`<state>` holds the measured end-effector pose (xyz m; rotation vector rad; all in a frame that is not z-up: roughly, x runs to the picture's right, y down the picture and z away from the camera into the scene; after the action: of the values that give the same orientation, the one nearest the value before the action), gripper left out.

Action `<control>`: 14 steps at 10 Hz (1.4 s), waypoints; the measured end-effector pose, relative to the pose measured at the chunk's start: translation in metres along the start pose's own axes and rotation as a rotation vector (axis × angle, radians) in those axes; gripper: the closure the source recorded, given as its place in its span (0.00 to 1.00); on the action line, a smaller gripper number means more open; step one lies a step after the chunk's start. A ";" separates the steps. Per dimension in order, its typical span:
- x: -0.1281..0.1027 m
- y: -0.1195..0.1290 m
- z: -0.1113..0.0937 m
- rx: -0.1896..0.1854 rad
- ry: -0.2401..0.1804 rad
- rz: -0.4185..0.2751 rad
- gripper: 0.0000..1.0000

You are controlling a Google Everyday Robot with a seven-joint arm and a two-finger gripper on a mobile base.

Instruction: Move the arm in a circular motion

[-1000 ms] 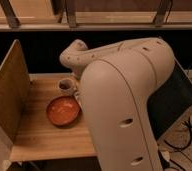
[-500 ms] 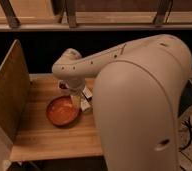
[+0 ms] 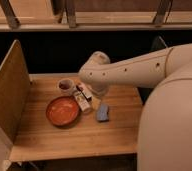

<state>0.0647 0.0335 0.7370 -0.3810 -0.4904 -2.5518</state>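
Note:
The arm (image 3: 139,70) is cream-white and thick. It reaches in from the right edge across the wooden table (image 3: 74,137). Its rounded wrist joint (image 3: 95,70) hangs over the back middle of the table. Below that joint the gripper (image 3: 95,100) points down towards the tabletop, just right of two small brown-and-white packets (image 3: 82,98). The arm's big near segment (image 3: 171,125) fills the right side of the view and hides the table's right end.
An orange bowl (image 3: 63,111) sits left of centre, with a small cup (image 3: 65,86) behind it. A blue packet (image 3: 103,112) lies right of the bowl. A wooden side panel (image 3: 6,95) stands along the table's left edge. A dark rail runs behind.
The arm has swung right and slightly forward, towards the front of the table. Its big near segment has shifted to the right edge, the wrist has moved right from over the bowl, and more of the table shows.

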 end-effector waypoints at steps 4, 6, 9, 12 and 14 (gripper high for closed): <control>0.002 0.078 0.004 -0.101 -0.030 0.105 0.20; 0.048 0.073 0.017 -0.070 -0.015 0.043 0.20; 0.099 0.009 0.021 0.042 0.011 -0.125 0.20; 0.089 -0.058 0.002 0.140 0.006 -0.295 0.20; 0.064 -0.063 -0.004 0.143 -0.006 -0.308 0.20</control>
<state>-0.0230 0.0550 0.7392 -0.2798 -0.7816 -2.7869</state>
